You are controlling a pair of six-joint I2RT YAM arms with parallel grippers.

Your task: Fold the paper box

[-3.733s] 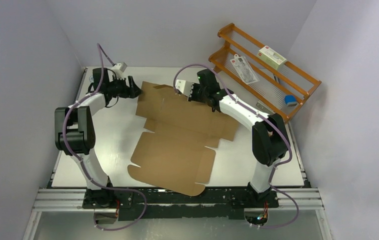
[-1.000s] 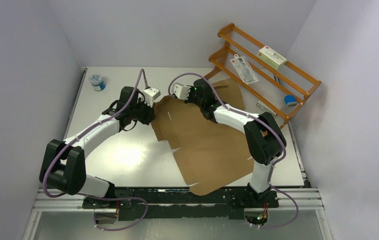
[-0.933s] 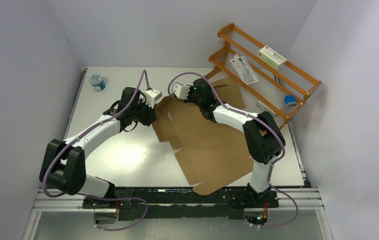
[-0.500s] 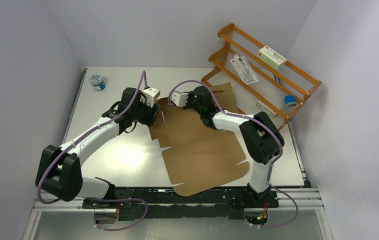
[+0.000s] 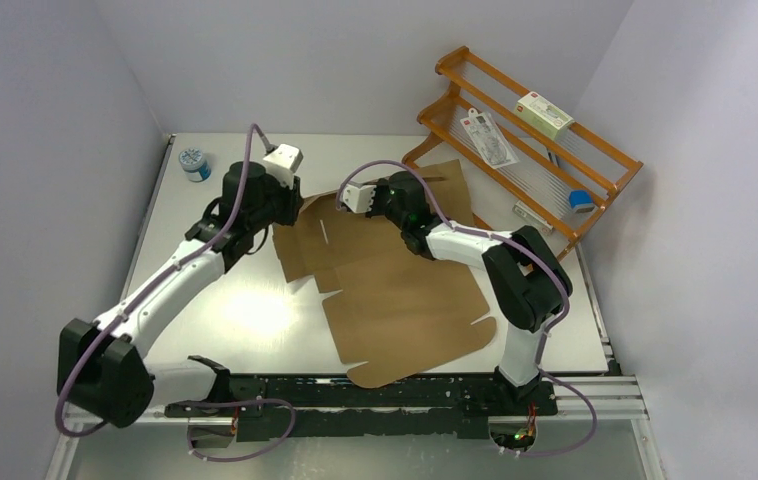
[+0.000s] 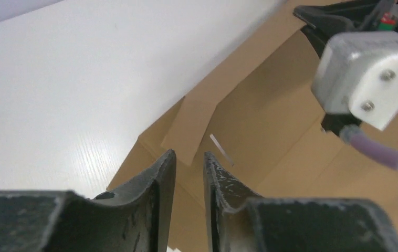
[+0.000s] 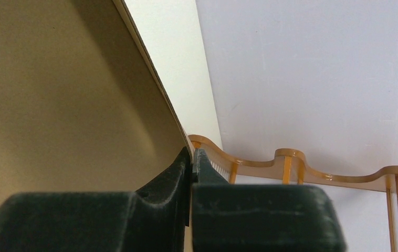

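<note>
The paper box (image 5: pixel 395 300) is a flat brown cardboard sheet with flaps and notches, spread over the middle of the table, its far part tilted up toward the rack. My right gripper (image 5: pixel 392 192) is shut on that far edge. In the right wrist view the sheet's thin edge (image 7: pixel 149 79) runs down between the closed fingers of the right gripper (image 7: pixel 191 155). My left gripper (image 5: pixel 290 207) hovers above the sheet's far left corner. In the left wrist view the left gripper (image 6: pixel 189 156) stands narrowly open and empty, with the cardboard (image 6: pixel 270 121) and a small flap (image 6: pixel 197 126) below.
An orange wire rack (image 5: pixel 525 130) stands at the back right and holds a white carton with a red label (image 5: pixel 543 112) and a flat packet (image 5: pixel 490 138). Its rail (image 7: pixel 291 163) shows behind the right fingers. A small blue-and-white tub (image 5: pixel 193 162) sits at the back left.
The left gripper narrowed from wide open, rose, and shifted a little right and nearer. The sheet's near part swung right. The right gripper kept its grip.
</note>
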